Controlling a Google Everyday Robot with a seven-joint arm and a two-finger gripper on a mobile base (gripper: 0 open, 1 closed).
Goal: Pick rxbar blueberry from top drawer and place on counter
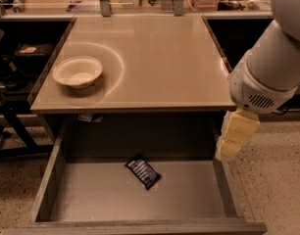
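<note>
Snack bar: the small flat rectangular bar in a dark navy-blue glossy wrapper with pale lettering point(143, 171) lies flat on the drawer bottom, turned at a slant, a little left of the middle and nearer the back than the front; nothing touches it
Drawer: the wide, shallow grey metal top drawer point(91, 199) stands pulled out in front of the counter, its dull flat bottom and low side walls in plain sight
Counter: the large square beige-tan glossy tabletop with a thin metal rim point(160, 62) sits above and behind the open drawer
Bowl: a shallow round white bowl point(77, 72) stands upright on the left part of the counter, well apart from the bar
Arm: the thick white rounded robot arm point(272, 67) comes in from the upper right and hangs beside the right edge of the counter
Gripper: the cream-coloured gripper point(228, 151) points down just off the front right corner of the counter, over the right wall of the drawer, well apart from the bar and holding nothing
Gripper state: cannot tell from this side whether it is wide or narrow
Under the counter edge: a small pale tag point(88, 116), perhaps a label, too dim to read
Floor: pale speckled floor point(277, 190) to the right of the drawer
</note>
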